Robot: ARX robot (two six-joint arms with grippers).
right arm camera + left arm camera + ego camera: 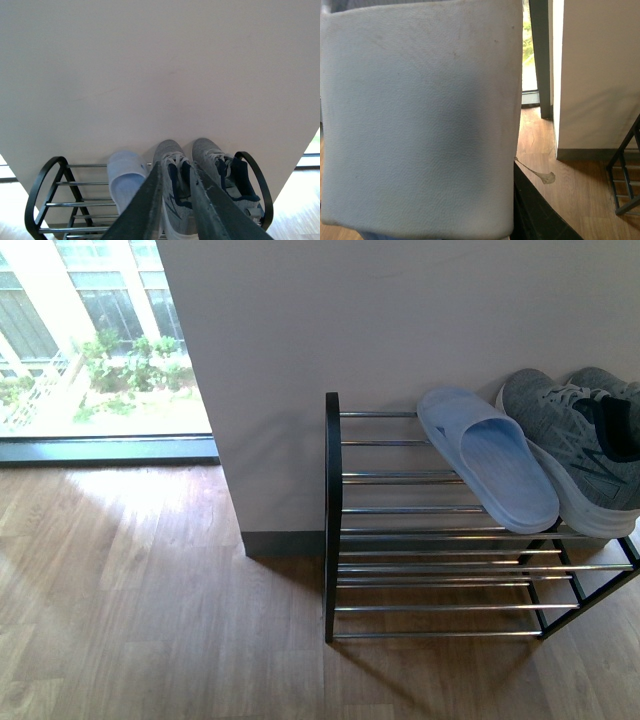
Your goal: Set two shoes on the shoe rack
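Nearest: the left gripper (420,220), seen only in the left wrist view, is almost wholly hidden behind the pale sole of a slide sandal (417,120). Judging by how the sole fills that view, the sandal is carried there, and the jaws are clenched on it.

Next: the wooden floor (130,600), bare in front of the shoe rack (332,520).

Middle: the right gripper (175,205) is held back from the rack. Its two dark fingers (145,210) stand a narrow gap apart, jaws closing, holding nothing. They point about level, toward the wall.

Rack, top shelf: a second, matching blue sandal (490,465) lies on the chrome bars, toe toward the wall, touching the nearer sneaker (570,450). Both sneakers sit side by side against the wall (300,360). The bars to the left of the sandal on the rack are bare.

Far: a window (90,330) with greenery beyond.

Risks, as a judgement:
- The carried sandal blocks the left wrist view, so its set-down may be misjudged.
- A toe placed between bars could tip or slip through.
- A sideways nudge could shove the resting sandal.
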